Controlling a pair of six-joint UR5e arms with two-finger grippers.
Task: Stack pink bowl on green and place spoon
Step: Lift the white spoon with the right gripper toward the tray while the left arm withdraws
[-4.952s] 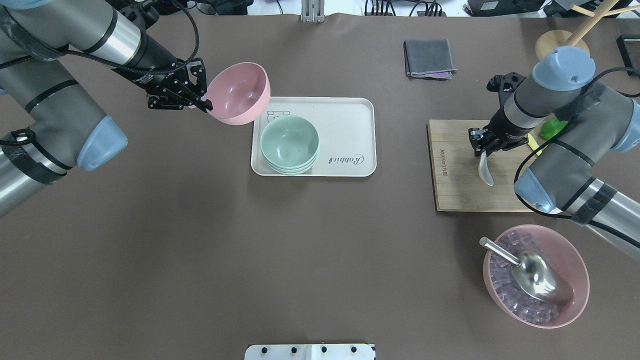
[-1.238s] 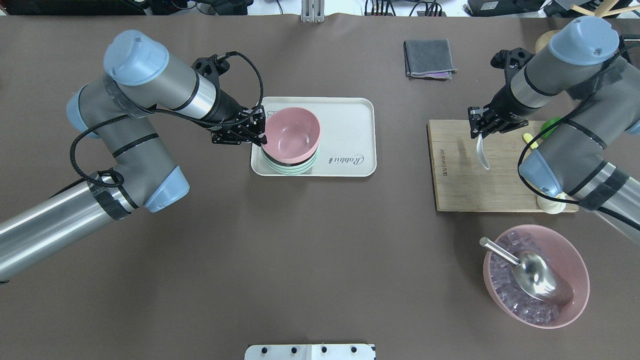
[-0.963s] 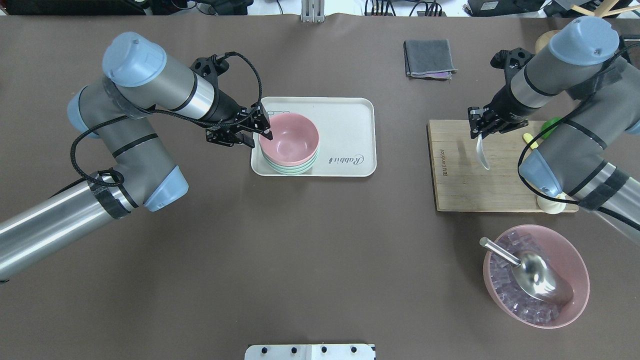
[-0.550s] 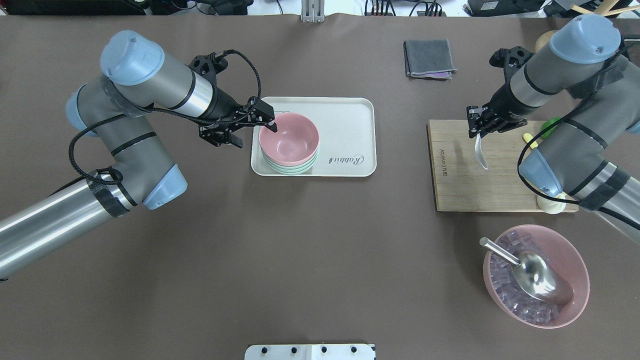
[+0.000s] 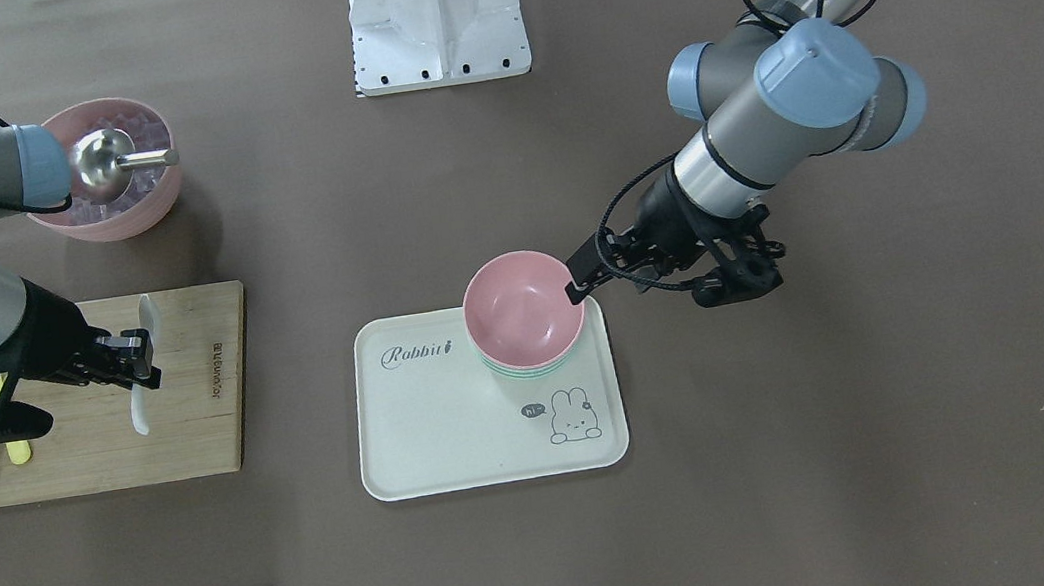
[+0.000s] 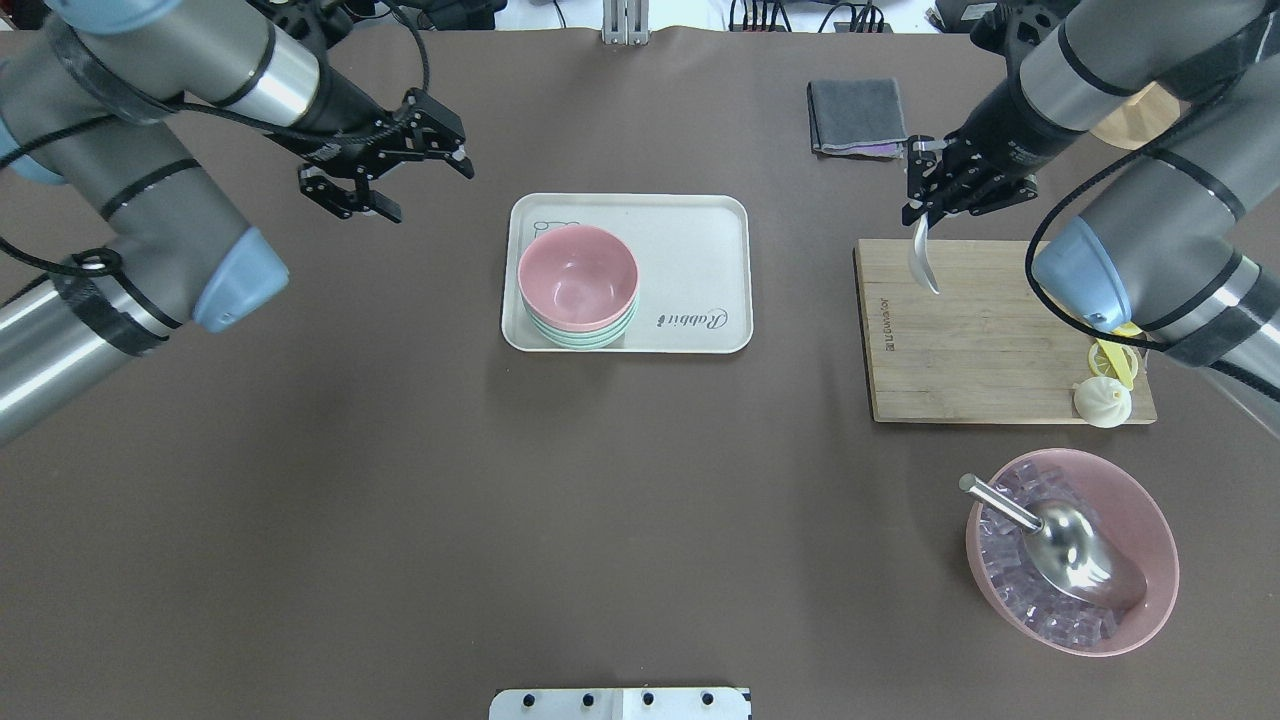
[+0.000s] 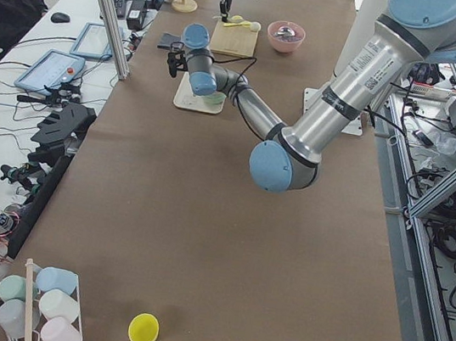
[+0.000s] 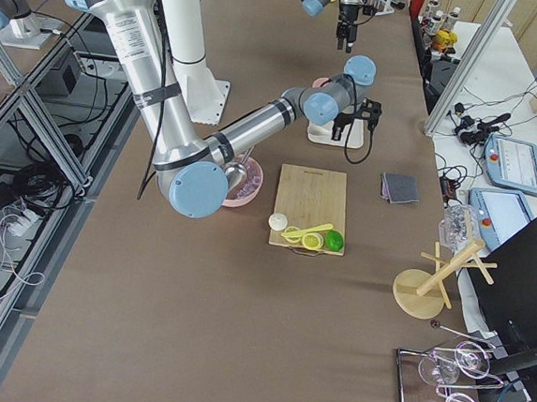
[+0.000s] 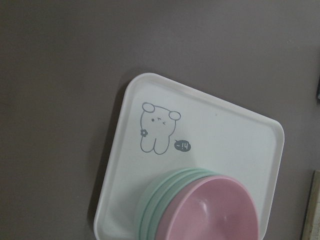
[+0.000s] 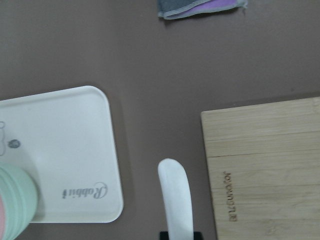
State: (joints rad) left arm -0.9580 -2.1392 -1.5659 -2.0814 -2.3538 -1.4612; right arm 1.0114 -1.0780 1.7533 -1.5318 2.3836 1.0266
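Clamping the spoon (image 6: 923,262), right pincer (image 6: 925,205) hovers; left pincer (image 6: 428,190) gapes near tray (image 6: 700,240) ("Rabbit").

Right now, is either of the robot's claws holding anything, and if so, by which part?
The right gripper holds the white spoon by its middle, with an end sticking out on either side. The left gripper is open and empty.

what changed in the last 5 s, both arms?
The left gripper let go of the pink bowl, now nested on the green bowls, and backed off open toward the table's far left. The right gripper, shut on the spoon, carried it from over the cutting board toward its far corner nearer the tray. The tray, green bowls, cloth, large pink bowl and scoop stayed put.
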